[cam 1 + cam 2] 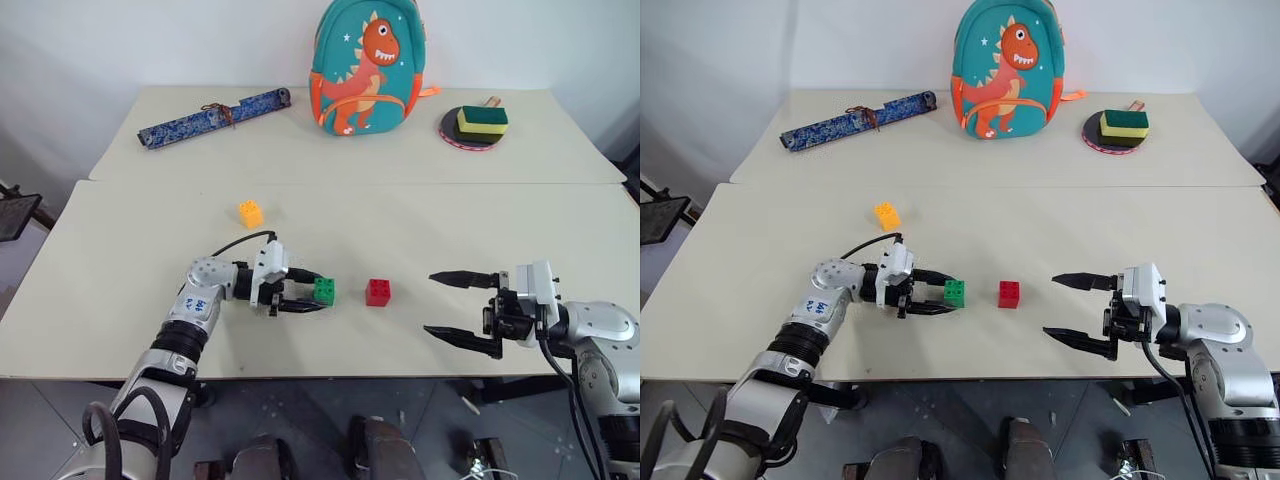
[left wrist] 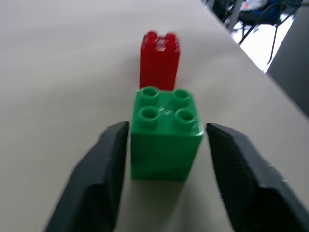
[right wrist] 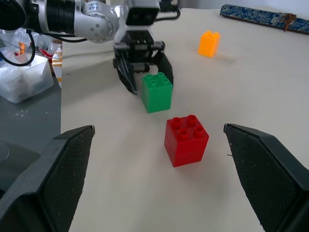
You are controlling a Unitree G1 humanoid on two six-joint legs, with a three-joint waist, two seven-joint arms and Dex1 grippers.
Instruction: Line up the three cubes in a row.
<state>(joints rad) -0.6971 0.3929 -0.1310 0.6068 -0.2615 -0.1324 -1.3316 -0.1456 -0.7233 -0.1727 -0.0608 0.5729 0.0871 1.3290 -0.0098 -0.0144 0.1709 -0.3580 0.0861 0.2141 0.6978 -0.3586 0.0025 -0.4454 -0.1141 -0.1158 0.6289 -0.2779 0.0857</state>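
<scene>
Now the left claw (image 1: 305, 292) stands spread around the green cube (image 1: 325, 290), apart from its sides. The red cube (image 1: 378, 291) sits just right of it on the worktop (image 1: 120, 300), the yellow-orange cube (image 1: 250, 213) farther left. The right claw (image 1: 462, 310) gapes empty. These look light, rigid and smooth; pinching the flat sides suits.
</scene>
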